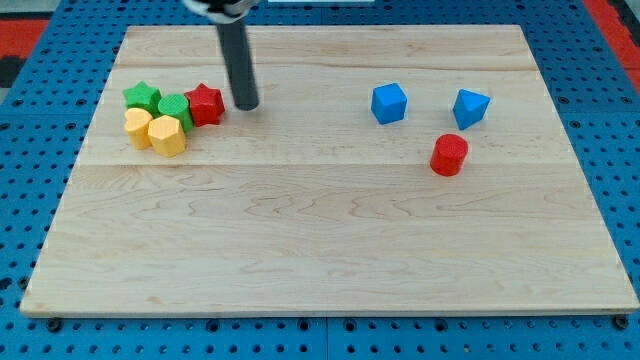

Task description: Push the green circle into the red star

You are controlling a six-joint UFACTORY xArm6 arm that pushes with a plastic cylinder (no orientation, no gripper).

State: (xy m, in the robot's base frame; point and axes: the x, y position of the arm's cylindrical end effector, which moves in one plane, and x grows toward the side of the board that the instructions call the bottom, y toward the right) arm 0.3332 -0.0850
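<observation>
A: Just right of the red star (205,103), that's where I've got my tip (246,104), close beside it but a sliver apart as far as I can tell.

B: Jaws?

A: None on this rig. Bare rod, nothing opens or shuts, nothing held.

B: And the green circle?

A: The green circle (173,108) sits on the far side of the red star from my tip, looks like it's already touching the star's left edge. Green star (142,97) is up-left of the red star, beyond the circle. Two yellow blocks, one yellow block (137,127) further left and the other yellow block (168,135) below-left of the red star, both packed against the circle.

B: So done?

A: I'd judge it met or nearly met. Can't rule out a hairline gap at this size.

B: Risks?

A: My tip is on the wrong side. Any leftward drift from here shoves the red star into the cluster, and the whole clump shifts toward the table (320,250) edge on that side. If I go round to push the circle, the yellows and green star are in the way, so I'd likely drag them along or knock the circle off at an angle, away from the star. The rod shaft also hides a bit of board behind it.

B: Others?

A: Two blue blocks, blue block (389,102) and blue block (470,107), plus a red cylinder (449,154), all well off to the red star's right. No threat.
</observation>
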